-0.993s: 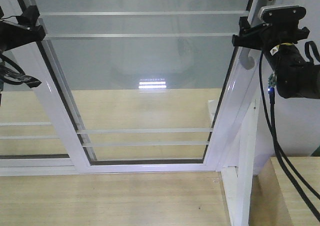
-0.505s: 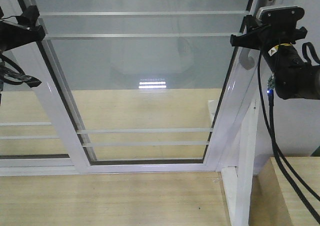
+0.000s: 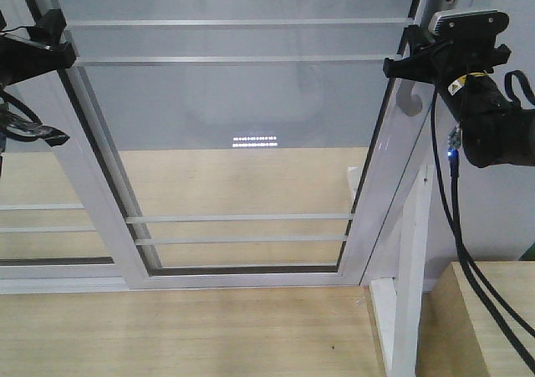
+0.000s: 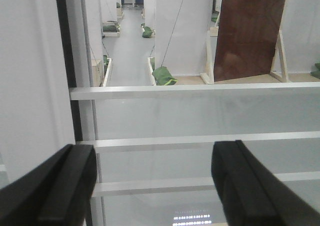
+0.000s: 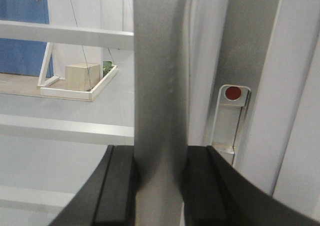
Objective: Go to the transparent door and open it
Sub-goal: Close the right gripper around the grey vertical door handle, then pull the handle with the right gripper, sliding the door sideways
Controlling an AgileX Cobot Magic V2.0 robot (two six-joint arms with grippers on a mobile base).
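Note:
The transparent door (image 3: 380, 193) fills the front view: clear glass in a white frame with thin horizontal white bars. Its curved grey pull handle (image 3: 410, 101) sits on the right stile. My right gripper (image 3: 399, 63) is shut on that handle; in the right wrist view both black fingers press against the grey handle (image 5: 160, 85) with the gripper (image 5: 159, 186) low in frame. My left gripper (image 3: 50, 38) is at the upper left by the door's left stile. In the left wrist view it (image 4: 152, 186) is open and empty, facing the glass and bars (image 4: 200, 90).
A bare white frame post (image 3: 410, 293) stands just right of the door. A handle-less glass panel (image 3: 42, 218) overlaps on the left. Pale wood floor (image 3: 209, 327) lies below, and a wooden block (image 3: 493, 318) at lower right. A latch plate with a red dot (image 5: 231, 93) sits beside the handle.
The right gripper, shut on the handle, has shifted slightly left, and the door's right stile has slid a little left with it. The left arm has not moved.

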